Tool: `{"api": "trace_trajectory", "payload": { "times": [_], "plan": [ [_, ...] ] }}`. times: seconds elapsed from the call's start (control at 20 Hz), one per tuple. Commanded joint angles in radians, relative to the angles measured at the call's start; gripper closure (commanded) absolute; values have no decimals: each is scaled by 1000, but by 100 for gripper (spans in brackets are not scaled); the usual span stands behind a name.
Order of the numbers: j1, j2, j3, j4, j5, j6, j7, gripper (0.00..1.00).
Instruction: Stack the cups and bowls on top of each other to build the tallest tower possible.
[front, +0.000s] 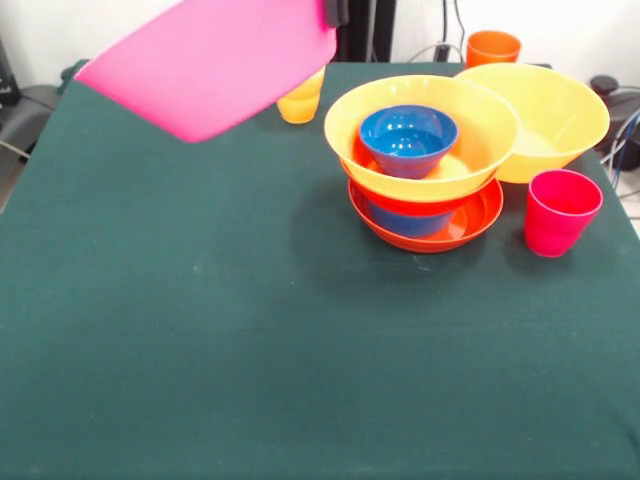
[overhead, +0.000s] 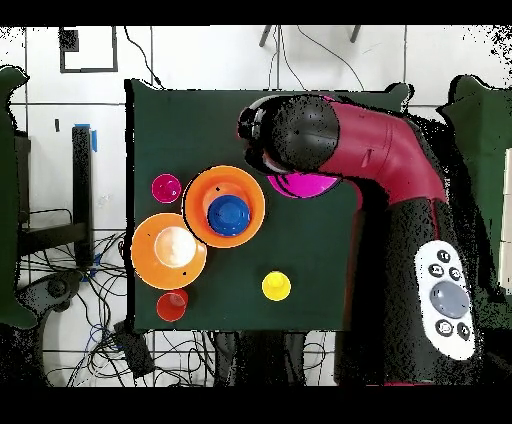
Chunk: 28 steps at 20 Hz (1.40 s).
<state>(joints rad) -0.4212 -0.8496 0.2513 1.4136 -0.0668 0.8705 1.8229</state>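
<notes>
A large pink bowl (front: 210, 60) hangs tilted in the air above the table's left part, and my gripper (front: 334, 14) is shut on its rim at the top edge. In the overhead view the arm hides all but a sliver of this pink bowl (overhead: 303, 185). The tower (front: 425, 170) has a shallow red-orange bowl (front: 470, 222) lowest, a blue bowl and a second red-orange one above, then a wide yellow bowl (front: 480, 140) holding a small blue bowl (front: 408, 140). From overhead the tower (overhead: 225, 190) stands left of the arm.
A second large yellow bowl (front: 550, 115) touches the tower's right side. A red-pink cup (front: 560, 212) stands in front of it and an orange cup (front: 493, 47) behind. A yellow cup (front: 302, 102) is partly hidden behind the pink bowl.
</notes>
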Motion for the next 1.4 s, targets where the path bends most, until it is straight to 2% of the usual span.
{"api": "trace_trajectory", "payload": {
  "times": [0.05,0.35,0.5,0.85,1.4],
  "plan": [
    [53,-24,-47,25,20,145,196,100],
    [92,-18,-73,36,24,112,234,100],
    [126,-15,-104,37,24,114,284,100],
    [180,4,-147,50,24,47,339,100],
    [238,9,-190,33,34,49,399,100]
  ]
}}
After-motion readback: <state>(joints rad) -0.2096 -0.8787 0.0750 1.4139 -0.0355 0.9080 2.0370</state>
